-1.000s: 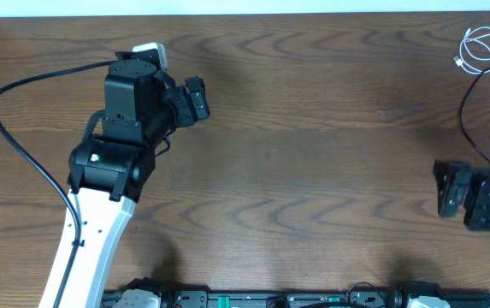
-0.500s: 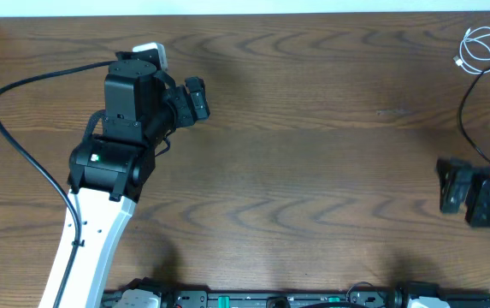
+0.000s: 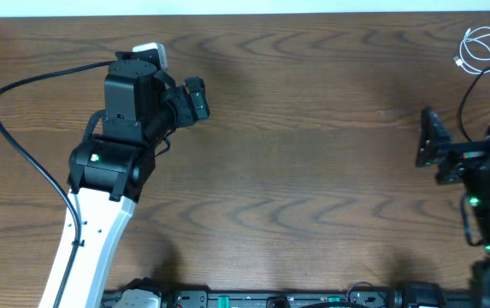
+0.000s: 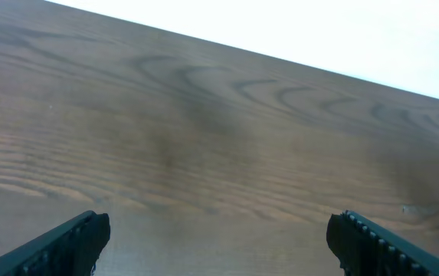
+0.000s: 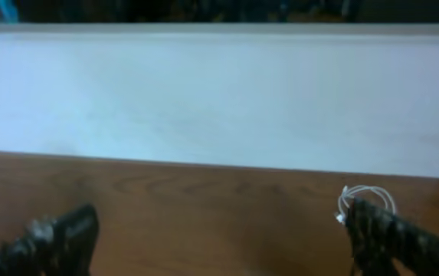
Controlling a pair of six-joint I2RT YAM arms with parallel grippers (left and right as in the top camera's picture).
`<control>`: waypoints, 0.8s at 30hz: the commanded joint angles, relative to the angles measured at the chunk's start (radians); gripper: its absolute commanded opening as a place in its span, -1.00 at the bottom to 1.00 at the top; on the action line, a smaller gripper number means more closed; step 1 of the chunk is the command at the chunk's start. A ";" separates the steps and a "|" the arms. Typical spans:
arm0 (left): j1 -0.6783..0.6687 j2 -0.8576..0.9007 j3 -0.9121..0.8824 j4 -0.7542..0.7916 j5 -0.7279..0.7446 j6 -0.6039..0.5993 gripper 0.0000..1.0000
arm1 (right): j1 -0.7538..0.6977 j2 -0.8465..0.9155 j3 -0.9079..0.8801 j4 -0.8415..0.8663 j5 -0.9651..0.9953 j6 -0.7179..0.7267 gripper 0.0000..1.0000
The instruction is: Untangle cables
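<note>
From overhead, my left fingers (image 3: 195,99) sit in the upper left over the bench (image 3: 313,171), and my right fingers (image 3: 429,142) are near the right edge. The white cable (image 3: 484,47) lies coiled in the upper right corner. In the left wrist view, my fingers are spread and released. In the right wrist view, they are also released, with the white coil at lower right beside one tip.

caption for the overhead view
Left gripper and right gripper open over the table, white cable coiled in its far corner
</note>
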State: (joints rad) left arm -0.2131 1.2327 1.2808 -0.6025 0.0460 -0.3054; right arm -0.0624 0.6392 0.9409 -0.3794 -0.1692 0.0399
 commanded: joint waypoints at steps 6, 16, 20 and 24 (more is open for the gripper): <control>0.000 0.002 0.013 0.000 -0.013 0.021 0.91 | 0.014 -0.184 -0.439 0.297 0.073 0.203 0.98; 0.000 0.002 0.013 0.000 -0.013 0.021 0.91 | 0.030 -0.357 -0.809 0.545 0.092 0.225 0.98; 0.000 0.002 0.013 0.000 -0.013 0.021 0.91 | 0.039 -0.423 -0.884 0.546 0.099 0.225 0.98; 0.000 0.002 0.013 0.000 -0.013 0.020 0.91 | 0.040 -0.471 -0.935 0.539 0.095 0.214 0.99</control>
State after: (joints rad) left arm -0.2131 1.2327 1.2808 -0.6022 0.0456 -0.3054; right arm -0.0288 0.1986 0.0341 0.1558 -0.0856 0.2523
